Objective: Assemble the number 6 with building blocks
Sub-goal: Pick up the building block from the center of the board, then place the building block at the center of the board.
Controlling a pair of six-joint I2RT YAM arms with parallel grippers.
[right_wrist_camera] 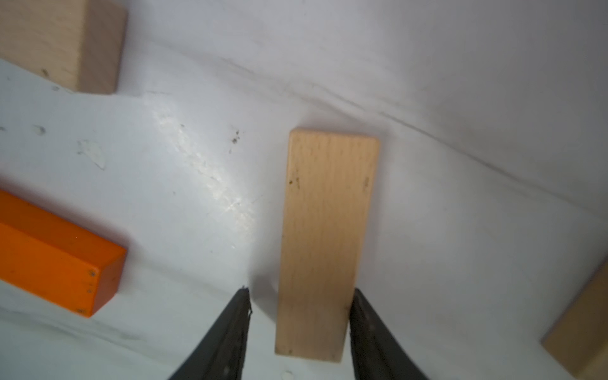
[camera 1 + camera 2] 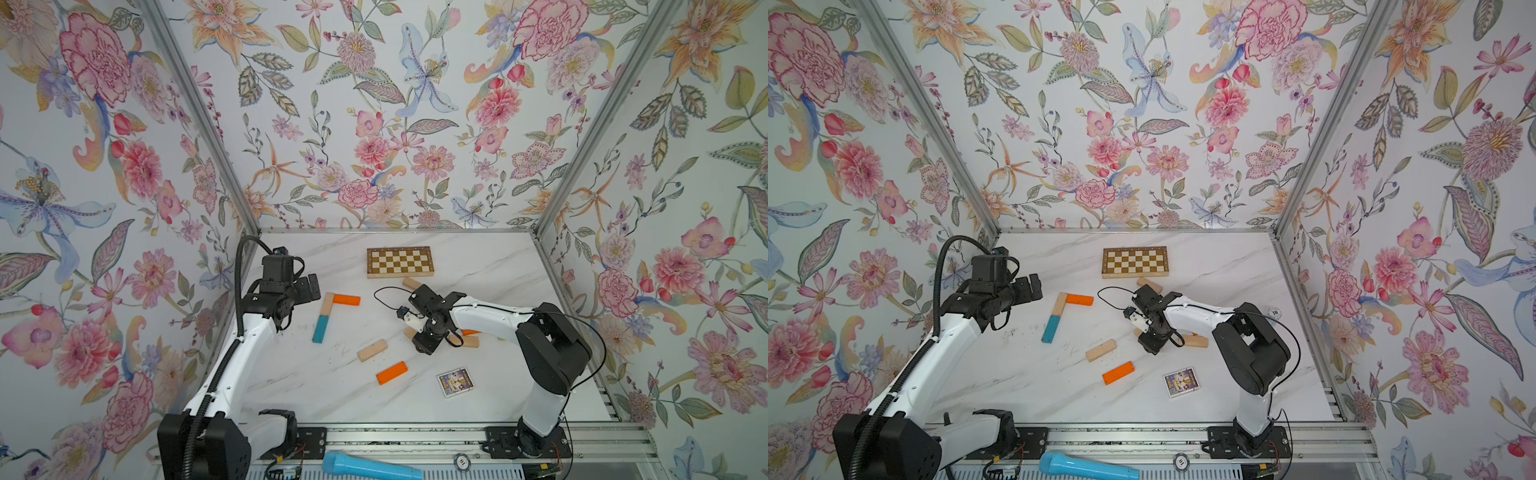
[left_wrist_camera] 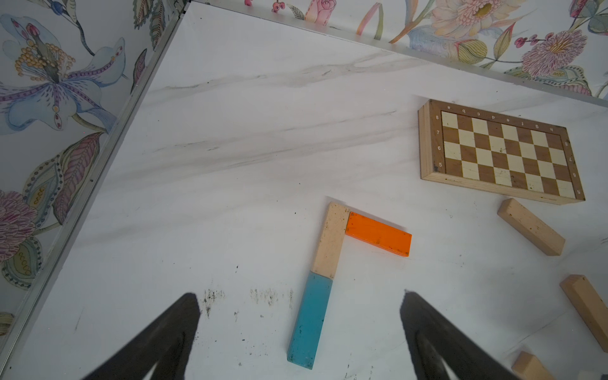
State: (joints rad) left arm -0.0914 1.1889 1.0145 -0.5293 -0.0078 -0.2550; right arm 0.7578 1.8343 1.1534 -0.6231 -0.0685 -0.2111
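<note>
An L of building blocks lies left of centre: a pale block [image 2: 328, 303], an orange block [image 2: 346, 299] and a teal block [image 2: 321, 328]. My left gripper [image 2: 311, 286] hovers beside them, open and empty; in the left wrist view it [image 3: 299, 293] straddles the teal block [image 3: 309, 322] from above. My right gripper [image 1: 301, 290] points down at a flat pale block [image 1: 325, 230]. One finger [image 1: 362, 316] touches the block's side and the other stands a little apart. In both top views the right wrist [image 2: 428, 324] hides part of that block. Loose pale [image 2: 372, 350] and orange [image 2: 391, 372] blocks lie nearer the front.
A checkered board [image 2: 400, 262] lies at the back with a pale block [image 2: 411, 283] beside it. More blocks [image 2: 471, 341] lie under the right arm. A card box [image 2: 454, 381] sits front right. A blue microphone [image 2: 370, 467] rests on the front rail.
</note>
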